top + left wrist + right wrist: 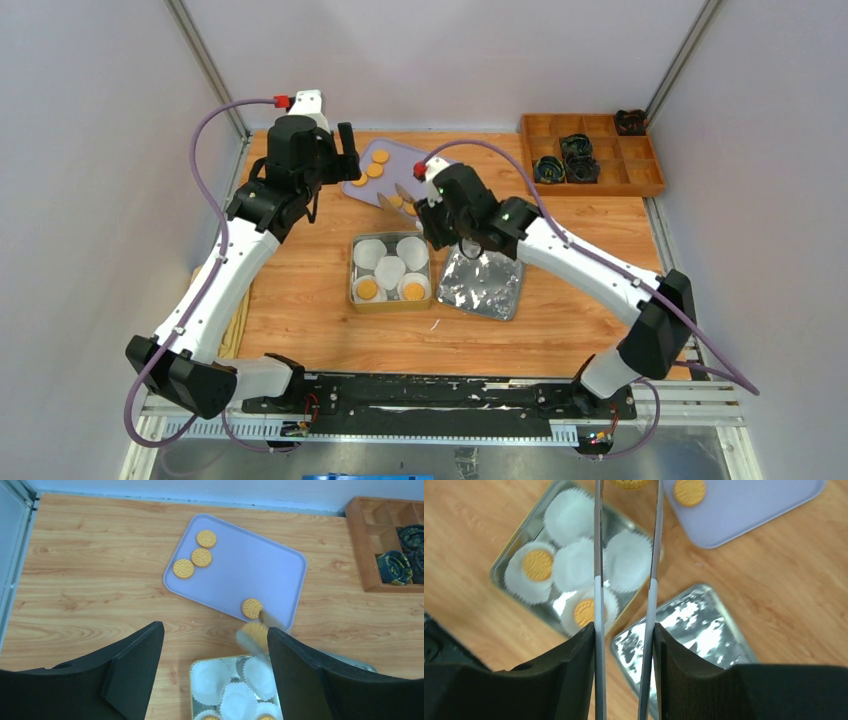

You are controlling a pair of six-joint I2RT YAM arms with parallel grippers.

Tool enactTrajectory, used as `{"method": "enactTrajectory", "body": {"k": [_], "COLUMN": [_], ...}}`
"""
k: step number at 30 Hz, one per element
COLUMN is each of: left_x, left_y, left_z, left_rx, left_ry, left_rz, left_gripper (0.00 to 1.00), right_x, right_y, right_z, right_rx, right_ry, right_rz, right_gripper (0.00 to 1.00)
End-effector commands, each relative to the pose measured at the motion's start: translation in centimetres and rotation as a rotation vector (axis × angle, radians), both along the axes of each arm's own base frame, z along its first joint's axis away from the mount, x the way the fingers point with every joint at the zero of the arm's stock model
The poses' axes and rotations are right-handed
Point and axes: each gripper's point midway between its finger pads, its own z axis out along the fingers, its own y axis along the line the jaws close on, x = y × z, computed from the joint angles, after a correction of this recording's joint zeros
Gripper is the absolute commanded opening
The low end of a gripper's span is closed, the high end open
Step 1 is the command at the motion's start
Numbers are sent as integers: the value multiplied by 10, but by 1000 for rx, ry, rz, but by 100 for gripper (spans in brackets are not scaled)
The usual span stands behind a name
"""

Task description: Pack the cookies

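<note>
Three cookies (201,557) lie at the far left of a lavender tray (250,565), and one cookie (251,608) lies near its front edge. My right gripper (624,630) is shut on metal tongs (598,555), whose tips pinch a cookie (629,483) just above the tray's near edge, beside the tin. An open metal tin (352,270) holds white paper cups. Two of the cups hold cookies (538,564). My left gripper (215,627) is open and empty, hovering above the table by the tray's left end.
The tin's shiny lid (483,283) lies right of the tin. A wooden compartment box (590,150) with dark rolled items stands at the back right. Grey walls enclose the table on three sides.
</note>
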Motion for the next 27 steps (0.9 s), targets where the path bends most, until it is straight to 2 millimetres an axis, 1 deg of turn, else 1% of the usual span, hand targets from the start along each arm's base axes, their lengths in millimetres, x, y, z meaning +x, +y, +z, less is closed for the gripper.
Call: {"method": "enactTrajectory", "body": {"k": [1, 3, 5, 8, 13, 16, 22, 26, 27], "left_x": [1, 0, -2, -4, -7, -8, -9, -8, -8], "left_y": [-6, -7, -9, -10, -10, -8, -7, -6, -5], "left_z": [4, 5, 5, 6, 10, 11, 11, 9, 9], "left_rx": [-33, -42, -51, -62, -71, -66, -62, -55, -52], "left_ry": [-16, -16, -15, -16, -24, -25, -28, -24, -24], "left_rz": [-17, -22, -28, -35, -38, -32, -28, -25, -24], "left_gripper": [81, 81, 81, 81, 81, 81, 81, 81, 81], "right_x": [-57, -75, -88, -99, -104, -105, -107, -108, -110], "right_y": [6, 5, 4, 1, -4, -3, 9, 15, 16], "right_z": [-12, -20, -30, -43, -63, -69, -67, -71, -72], "right_rx": [-25, -39, -54, -75, -110, -119, -121, -127, -130], "right_ry": [49, 66, 90, 117, 156, 170, 168, 181, 186], "right_rz": [99, 120, 132, 128, 113, 119, 145, 154, 157], "right_gripper": [0, 0, 0, 0, 0, 0, 0, 0, 1]}}
